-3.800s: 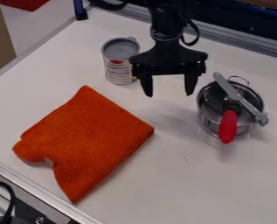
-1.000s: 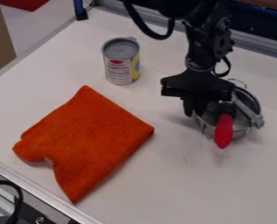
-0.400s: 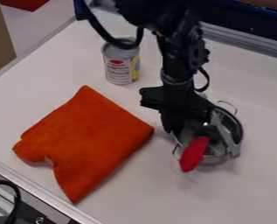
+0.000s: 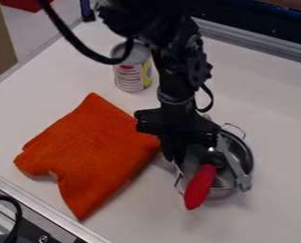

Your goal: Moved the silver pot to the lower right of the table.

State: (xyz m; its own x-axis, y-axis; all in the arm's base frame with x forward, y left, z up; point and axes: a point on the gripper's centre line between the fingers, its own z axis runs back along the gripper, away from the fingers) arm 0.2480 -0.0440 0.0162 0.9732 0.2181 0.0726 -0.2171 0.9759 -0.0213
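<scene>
The black gripper (image 4: 179,159) is over the left part of the silver pot (image 4: 226,183), right of the orange cloth; its fingertips are partly hidden by the pot and its contents. The pot stands in the centre-right of the table, with one wire handle at its back and another at its front left. Inside lie a utensil with a red handle (image 4: 200,186), which sticks out over the front rim, and a grey knife-like utensil (image 4: 233,161) leaning across the right side.
An orange cloth (image 4: 89,152) lies on the left half of the white table (image 4: 267,213), close to the gripper's left side. Behind it stands a can (image 4: 131,76), partly covered by the arm's cable. A metal rail runs along the back edge.
From above the table's back, the gripper has come down to the pot. Over the last second, gripper and pot have shifted together toward the front left, and the red handle has swung with them.
</scene>
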